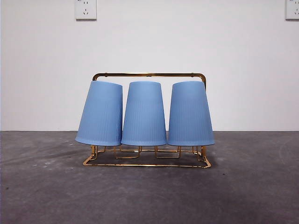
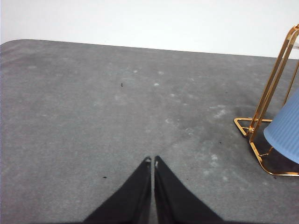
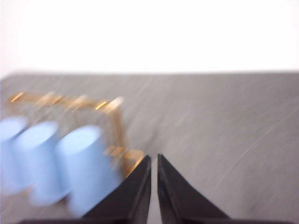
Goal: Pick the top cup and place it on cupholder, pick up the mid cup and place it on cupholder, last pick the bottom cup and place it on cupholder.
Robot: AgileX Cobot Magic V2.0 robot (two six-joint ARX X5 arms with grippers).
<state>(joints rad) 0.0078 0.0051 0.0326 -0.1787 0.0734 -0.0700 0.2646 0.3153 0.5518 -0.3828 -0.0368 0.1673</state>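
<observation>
Cupholder stood on grey table, near wall. Three blue cups sat upside down on pegs in row: left cup tilted, middle cup and right cup upright, rims nearly touching. Left gripper was above bare table, well apart from rack, jaws pressed together, empty. Right gripper was near rack end, jaws narrow, empty; view blurred.

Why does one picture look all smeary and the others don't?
The right wrist view is streaked with motion blur: the blue cups and gold cupholder smear, and the wall glares white. The front view is sharp, with soft shadow under the cupholder. The left wrist view is sharp too.
</observation>
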